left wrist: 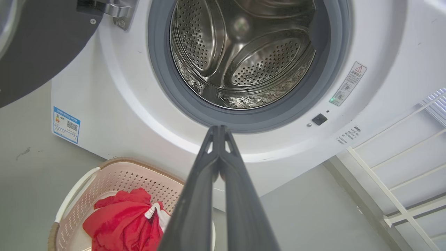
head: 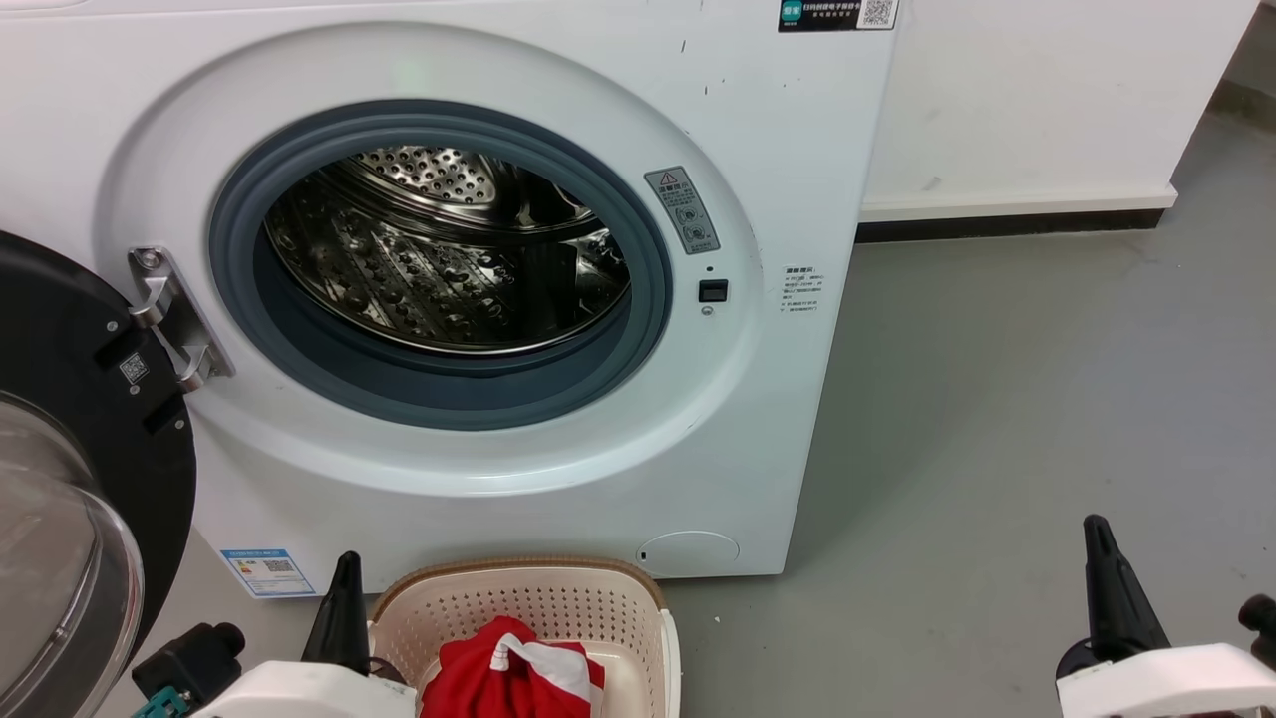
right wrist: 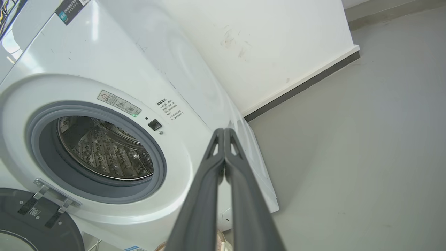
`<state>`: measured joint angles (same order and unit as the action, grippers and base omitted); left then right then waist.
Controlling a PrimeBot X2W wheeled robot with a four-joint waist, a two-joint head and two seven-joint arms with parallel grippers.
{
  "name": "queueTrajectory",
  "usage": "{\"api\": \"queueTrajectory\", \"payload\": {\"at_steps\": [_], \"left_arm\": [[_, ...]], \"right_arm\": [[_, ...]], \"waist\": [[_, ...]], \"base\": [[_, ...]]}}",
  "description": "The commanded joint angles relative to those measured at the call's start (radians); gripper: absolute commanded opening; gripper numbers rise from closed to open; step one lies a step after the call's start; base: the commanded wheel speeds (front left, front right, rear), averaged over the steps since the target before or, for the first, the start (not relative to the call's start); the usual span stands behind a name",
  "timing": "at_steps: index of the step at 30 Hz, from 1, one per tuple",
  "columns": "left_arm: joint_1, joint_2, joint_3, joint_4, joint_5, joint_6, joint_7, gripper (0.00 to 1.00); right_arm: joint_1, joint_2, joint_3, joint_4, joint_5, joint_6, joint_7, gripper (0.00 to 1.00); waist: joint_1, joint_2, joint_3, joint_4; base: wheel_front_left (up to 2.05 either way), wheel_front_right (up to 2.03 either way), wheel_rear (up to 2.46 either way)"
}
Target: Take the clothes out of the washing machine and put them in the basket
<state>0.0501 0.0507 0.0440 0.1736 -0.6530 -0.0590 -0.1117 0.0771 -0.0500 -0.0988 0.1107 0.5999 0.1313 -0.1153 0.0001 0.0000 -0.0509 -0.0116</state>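
Head view: red clothes (head: pixel 498 678) lie in the basket (head: pixel 518 566) before the washing machine (head: pixel 778 399). Wrist views show the left gripper (left wrist: pixel 218 129) and right gripper (right wrist: pixel 223 131) closed, empty.

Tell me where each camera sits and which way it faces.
Head view: on the head, looking down at the open white front-loading washing machine and cream perforated plastic basket; left hand lower left, right hand lower right.
Left wrist view: on the left wrist, looking along its closed fingers into the perforated steel drum.
Right wrist view: on the right wrist, along closed fingers at the machine's front and grey floor.
All share the drum.
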Motion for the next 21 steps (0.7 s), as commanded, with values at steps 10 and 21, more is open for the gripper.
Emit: {"api": "queueTrajectory", "payload": {"at_steps": [10,21], "left_arm": [[-0.060,0.000,0.019,0.007,-0.208,-0.019,0.048,0.00],[-0.078,0.000,0.028,0.018,-0.335,-0.028,0.078,0.00]], "right_arm": [[-0.068,0.000,-0.005,0.021,0.221,0.000,0.048,0.00],[-0.091,0.000,-0.007,0.040,0.355,0.000,0.080,0.00]], "waist": [[-0.0001,0.0000,0.008,0.002],[-0.0001,0.0000,0.014,0.003]], "base": [[0.00,0.00,0.00],[0.00,0.00,0.00]]}}
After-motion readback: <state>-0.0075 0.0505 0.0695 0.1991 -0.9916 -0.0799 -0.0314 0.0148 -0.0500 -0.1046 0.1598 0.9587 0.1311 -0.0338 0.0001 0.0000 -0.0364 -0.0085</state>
